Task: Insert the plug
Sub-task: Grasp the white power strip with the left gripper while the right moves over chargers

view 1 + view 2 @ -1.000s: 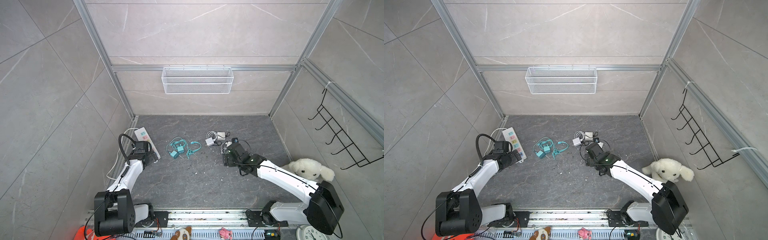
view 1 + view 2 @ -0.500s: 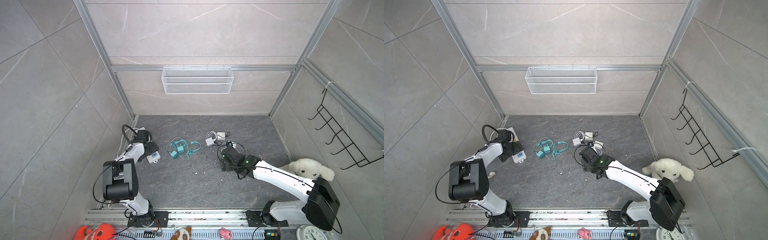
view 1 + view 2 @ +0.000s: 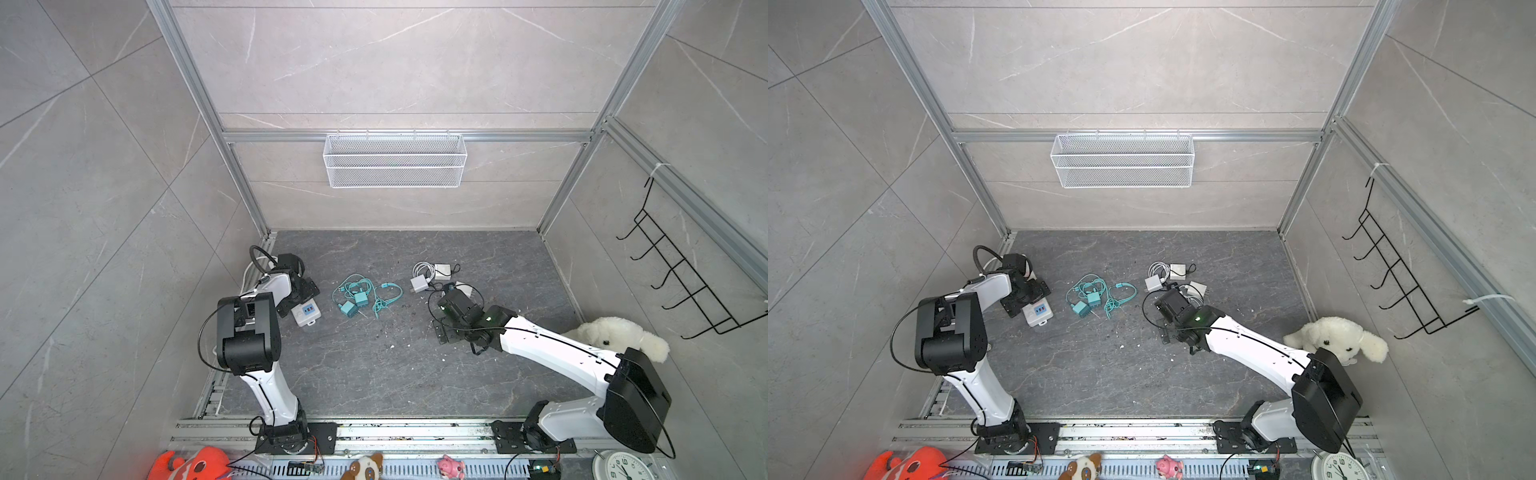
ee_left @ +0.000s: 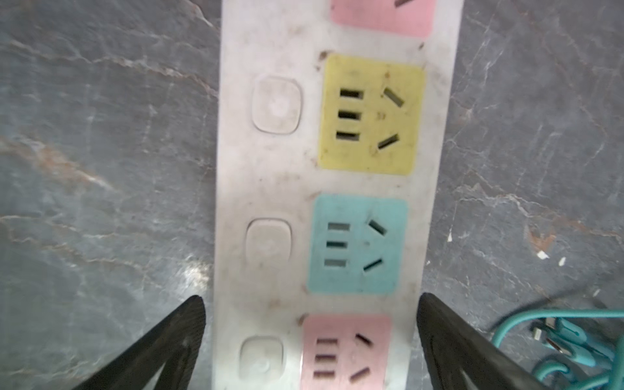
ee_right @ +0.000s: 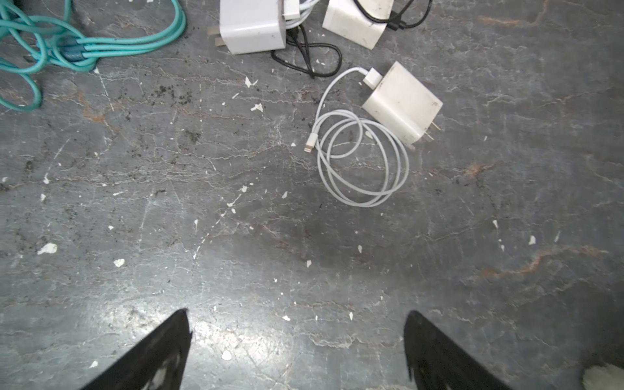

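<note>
White, the plug (image 5: 401, 103) lay flat on the floor (image 5: 236, 236) by its coiled wire (image 5: 361, 162), just ahead of the right gripper (image 5: 297, 315), jaws wide apart, empty. I think it should pinch the plug's flat sides, prongs free. The left gripper (image 4: 310, 299), jaws apart too, hung over the strip (image 4: 270, 169).

A fluffy white plush dog (image 3: 619, 338) sits well to the right of the right claw (image 5: 297, 312), a black wire hook rack (image 3: 681, 286) hangs farther right still, and a white wire-mesh basket (image 3: 395, 160) hangs high up, far beyond the claw.
</note>
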`<state>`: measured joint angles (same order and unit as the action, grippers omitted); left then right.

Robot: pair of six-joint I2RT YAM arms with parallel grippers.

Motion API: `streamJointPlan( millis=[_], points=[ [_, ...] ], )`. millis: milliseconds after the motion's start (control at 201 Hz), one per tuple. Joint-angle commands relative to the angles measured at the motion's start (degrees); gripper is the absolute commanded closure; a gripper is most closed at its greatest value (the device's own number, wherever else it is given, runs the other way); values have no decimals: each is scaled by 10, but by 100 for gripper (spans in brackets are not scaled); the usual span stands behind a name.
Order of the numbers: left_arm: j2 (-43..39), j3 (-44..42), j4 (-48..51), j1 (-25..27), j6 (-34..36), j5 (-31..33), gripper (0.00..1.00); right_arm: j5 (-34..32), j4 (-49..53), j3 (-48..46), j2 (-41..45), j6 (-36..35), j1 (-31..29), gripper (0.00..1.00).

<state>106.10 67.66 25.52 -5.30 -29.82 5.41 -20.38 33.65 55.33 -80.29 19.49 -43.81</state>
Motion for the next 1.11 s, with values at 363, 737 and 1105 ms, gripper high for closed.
streamJointPlan(
  millis=[363,737,1105],
  points=[
    [6,-9,29,-3,36,-31,17,2,10,32,-49,3,15,1],
    [-32,-50,24,-3,57,-52,45,0,5,16,-55,-2,63,1],
    [-151,-89,34,17,80,-61,50,5,8,22,-60,-8,89,1]
  ],
)
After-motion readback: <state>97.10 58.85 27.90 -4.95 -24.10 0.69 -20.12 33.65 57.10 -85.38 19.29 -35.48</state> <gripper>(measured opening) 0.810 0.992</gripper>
